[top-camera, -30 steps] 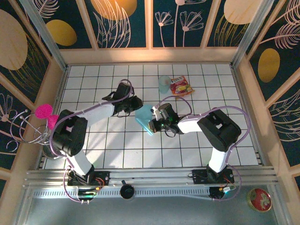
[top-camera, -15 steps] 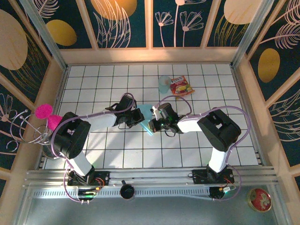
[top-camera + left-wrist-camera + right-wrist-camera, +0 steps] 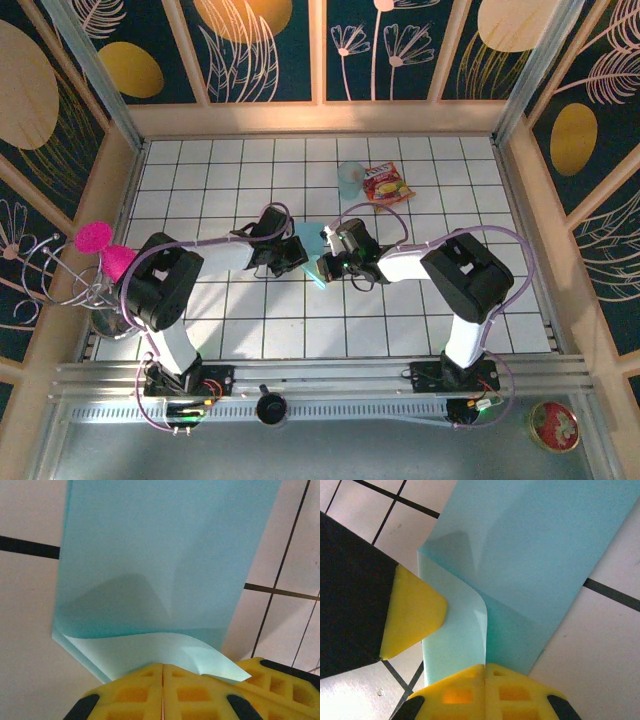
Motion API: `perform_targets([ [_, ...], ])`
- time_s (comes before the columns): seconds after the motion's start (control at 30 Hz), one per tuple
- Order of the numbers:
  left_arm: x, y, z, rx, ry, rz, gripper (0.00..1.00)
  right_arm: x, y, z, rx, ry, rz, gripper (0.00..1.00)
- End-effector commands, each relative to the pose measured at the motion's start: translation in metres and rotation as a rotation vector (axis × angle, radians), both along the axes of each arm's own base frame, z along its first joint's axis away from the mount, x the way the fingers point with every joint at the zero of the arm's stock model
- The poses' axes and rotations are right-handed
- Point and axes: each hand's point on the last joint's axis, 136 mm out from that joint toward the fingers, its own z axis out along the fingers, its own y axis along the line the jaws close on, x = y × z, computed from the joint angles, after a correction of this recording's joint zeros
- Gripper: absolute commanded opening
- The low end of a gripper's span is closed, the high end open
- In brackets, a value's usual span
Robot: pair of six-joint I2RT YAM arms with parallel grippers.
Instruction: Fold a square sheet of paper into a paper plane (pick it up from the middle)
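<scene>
Roughly, the folded square sheet of paper (image 3: 310,240) lies lengthwise near-to-far.

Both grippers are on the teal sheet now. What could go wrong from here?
1. The left gripper and right gripper both look shut on the square sheet of paper, close together; pulling apart could tear it.
2. The loose flap curls up uncreased by the right gripper, so the fold may set crooked.
3. The left gripper's finger sits close beside the right gripper; a small move could make them collide.
</scene>
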Motion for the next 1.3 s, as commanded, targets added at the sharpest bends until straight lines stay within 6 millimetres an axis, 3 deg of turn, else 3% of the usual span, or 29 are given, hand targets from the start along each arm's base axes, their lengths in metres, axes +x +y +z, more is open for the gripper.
perform_targets([
  [0.0,-0.001,0.003,-0.004,0.034,0.015,0.011,0.08,0.002,-0.01,-0.017,-0.064,0.032,-0.035,0.0],
  [0.6,-0.006,0.013,-0.021,0.083,0.04,0.023,0.07,0.004,-0.01,-0.015,-0.067,0.035,-0.043,0.0],
  [0.7,-0.007,0.015,-0.025,0.092,0.045,0.027,0.06,0.007,-0.008,-0.001,-0.043,0.025,-0.059,0.05],
  [0.87,-0.008,0.018,-0.029,0.108,0.049,0.035,0.06,0.024,-0.018,0.038,0.017,0.022,-0.171,0.26],
  [0.93,-0.007,0.017,-0.029,0.104,0.046,0.037,0.06,0.026,-0.023,0.048,0.041,0.028,-0.203,0.29],
  [1.1,-0.004,0.015,-0.029,0.093,0.037,0.044,0.05,0.011,-0.014,0.062,0.117,0.114,-0.161,0.3],
  [1.27,-0.005,0.015,-0.03,0.09,0.035,0.045,0.05,-0.01,0.005,0.051,0.127,0.226,-0.088,0.21],
])
